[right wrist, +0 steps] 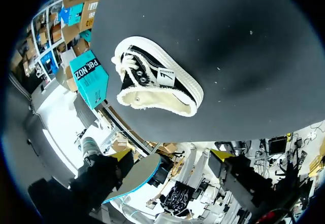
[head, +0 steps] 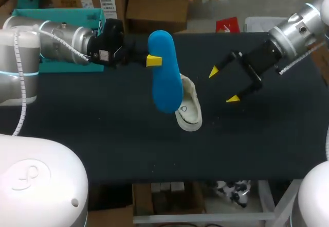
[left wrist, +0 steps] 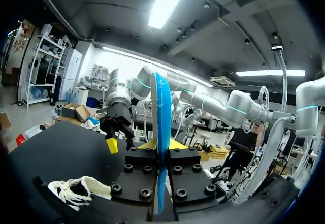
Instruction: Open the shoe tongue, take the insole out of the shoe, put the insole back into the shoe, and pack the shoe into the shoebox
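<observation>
Black canvas shoe with a cream rubber sole point(head: 189, 111) lies on the dark table point(head: 103, 134), nearest the robot of all the task's things. Its long axis runs roughly from near to far, slightly slanted. Whether it rests upright or on its side I cannot tell for sure.

Just beyond and above it hangs the bright blue foam insole point(head: 165, 77), clear of the shoe, so the removal looks done. It is held with its broad face toward the head camera, and its long axis lies nearly in line with the shoe's. Its near end overlaps the shoe's far end in the head view.

My left gripper point(head: 154, 60) pinches the insole at its far part, one finger on each face. My right gripper point(head: 223, 86) hovers to the right of the shoe, apart from it, fingers spread with nothing between them.

For reinsertion, the shoe lies below and slightly nearward of the held insole, but the right gripper is the one closer to the shoe.

Farthest back, the teal cardboard shoebox point(head: 67, 16) sits behind the left arm.
</observation>
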Robot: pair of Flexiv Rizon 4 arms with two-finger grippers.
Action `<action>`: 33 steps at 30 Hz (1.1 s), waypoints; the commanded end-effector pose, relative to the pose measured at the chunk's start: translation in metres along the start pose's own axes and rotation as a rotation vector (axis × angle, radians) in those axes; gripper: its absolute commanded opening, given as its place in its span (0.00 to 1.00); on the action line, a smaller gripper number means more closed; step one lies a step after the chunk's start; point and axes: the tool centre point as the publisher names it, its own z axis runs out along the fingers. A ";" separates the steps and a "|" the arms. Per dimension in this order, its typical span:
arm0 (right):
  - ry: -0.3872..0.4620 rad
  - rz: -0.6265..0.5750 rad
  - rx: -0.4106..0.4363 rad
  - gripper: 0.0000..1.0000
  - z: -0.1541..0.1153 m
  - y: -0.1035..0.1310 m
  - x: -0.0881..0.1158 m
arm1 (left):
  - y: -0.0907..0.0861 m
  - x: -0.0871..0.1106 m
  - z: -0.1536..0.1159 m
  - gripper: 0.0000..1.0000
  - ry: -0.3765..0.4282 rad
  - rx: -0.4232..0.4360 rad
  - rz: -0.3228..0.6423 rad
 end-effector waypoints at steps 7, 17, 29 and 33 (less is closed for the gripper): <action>0.205 0.183 0.133 1.00 -0.002 0.007 -0.006 | 0.001 0.000 0.001 0.00 -0.001 0.004 0.000; 0.376 0.326 -0.014 1.00 0.010 -0.006 0.005 | 0.001 0.000 0.001 0.00 -0.001 0.004 0.000; 0.420 0.329 -0.073 1.00 0.013 -0.012 0.007 | 0.001 0.000 0.001 0.00 -0.001 0.004 0.000; 0.420 0.329 -0.073 1.00 0.013 -0.012 0.007 | 0.001 0.000 0.001 0.00 -0.001 0.004 0.000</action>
